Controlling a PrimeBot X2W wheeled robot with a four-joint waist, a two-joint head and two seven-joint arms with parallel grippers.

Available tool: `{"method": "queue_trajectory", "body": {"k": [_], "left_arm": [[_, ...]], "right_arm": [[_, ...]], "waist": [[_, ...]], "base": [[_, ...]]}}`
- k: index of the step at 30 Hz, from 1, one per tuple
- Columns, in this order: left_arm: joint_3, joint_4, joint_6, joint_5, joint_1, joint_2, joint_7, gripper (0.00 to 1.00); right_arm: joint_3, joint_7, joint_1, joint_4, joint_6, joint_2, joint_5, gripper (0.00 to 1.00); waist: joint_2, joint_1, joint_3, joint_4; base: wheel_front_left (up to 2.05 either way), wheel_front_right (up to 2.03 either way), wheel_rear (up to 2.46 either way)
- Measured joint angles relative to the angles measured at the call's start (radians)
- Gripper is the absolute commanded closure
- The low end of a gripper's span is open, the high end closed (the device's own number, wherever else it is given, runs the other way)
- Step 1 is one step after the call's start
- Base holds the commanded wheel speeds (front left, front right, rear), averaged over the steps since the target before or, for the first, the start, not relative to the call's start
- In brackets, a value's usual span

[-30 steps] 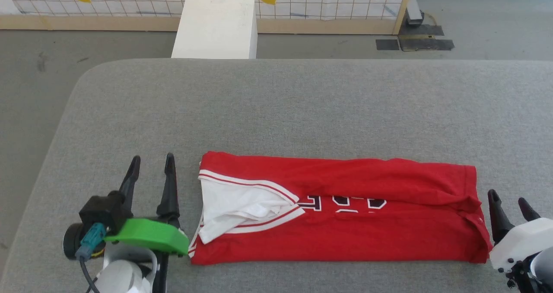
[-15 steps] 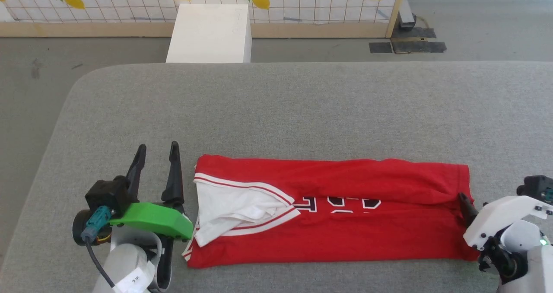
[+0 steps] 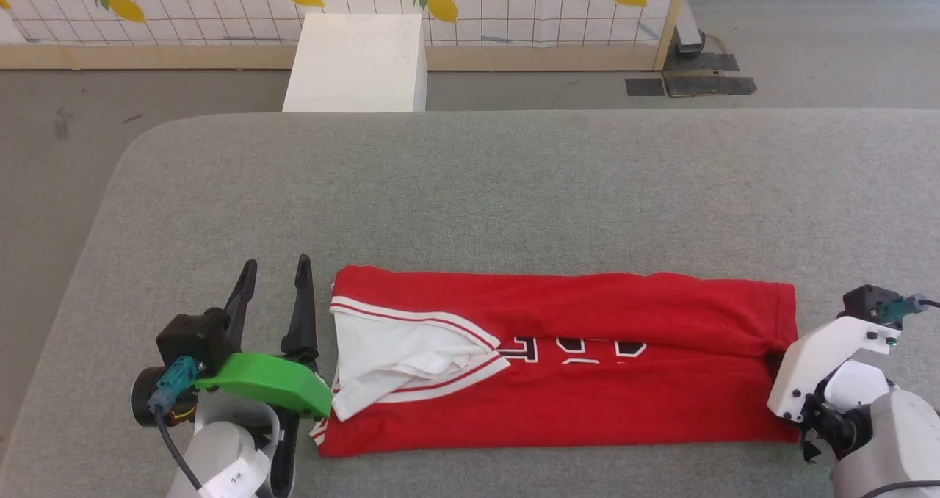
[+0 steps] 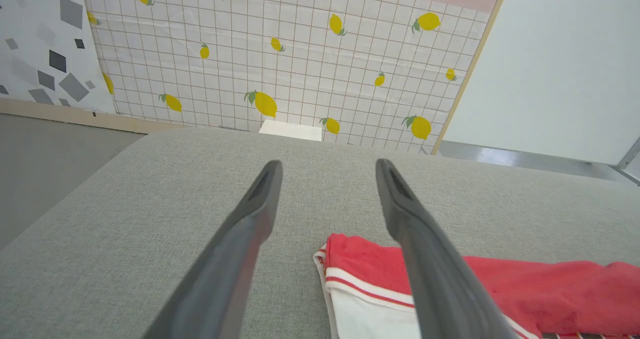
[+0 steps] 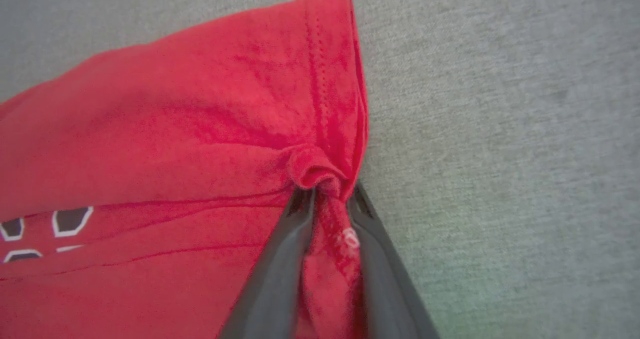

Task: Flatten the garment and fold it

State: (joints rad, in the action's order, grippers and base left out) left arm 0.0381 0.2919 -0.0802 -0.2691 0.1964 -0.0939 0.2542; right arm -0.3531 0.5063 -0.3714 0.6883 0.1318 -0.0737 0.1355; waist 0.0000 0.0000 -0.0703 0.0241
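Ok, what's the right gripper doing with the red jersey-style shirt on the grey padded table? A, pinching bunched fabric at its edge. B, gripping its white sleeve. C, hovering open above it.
A: in the right wrist view the right gripper is closed on a bunched fold at the edge of the red jersey-style shirt.
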Motion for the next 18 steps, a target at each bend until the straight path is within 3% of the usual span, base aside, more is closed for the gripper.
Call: {"method": "queue_trajectory", "body": {"k": [10, 18], "left_arm": [[-0.015, 0.018, -0.017, 0.008, 0.0, 0.015, 0.0, 0.0], [-0.019, 0.033, -0.026, 0.015, 0.001, 0.023, 0.0, 0.0]], "right_arm": [[-0.073, -0.033, 0.03, -0.067, 0.001, 0.022, -0.105, 1.0], [-0.211, -0.141, 0.059, -0.105, 0.001, -0.069, -0.228, 1.0]], "waist": [[0.0, 0.0, 0.001, 0.002], [0.0, 0.0, -0.008, 0.005]], "base": [[0.0, 0.0, 0.0], [0.0, 0.0, 0.0]]}}
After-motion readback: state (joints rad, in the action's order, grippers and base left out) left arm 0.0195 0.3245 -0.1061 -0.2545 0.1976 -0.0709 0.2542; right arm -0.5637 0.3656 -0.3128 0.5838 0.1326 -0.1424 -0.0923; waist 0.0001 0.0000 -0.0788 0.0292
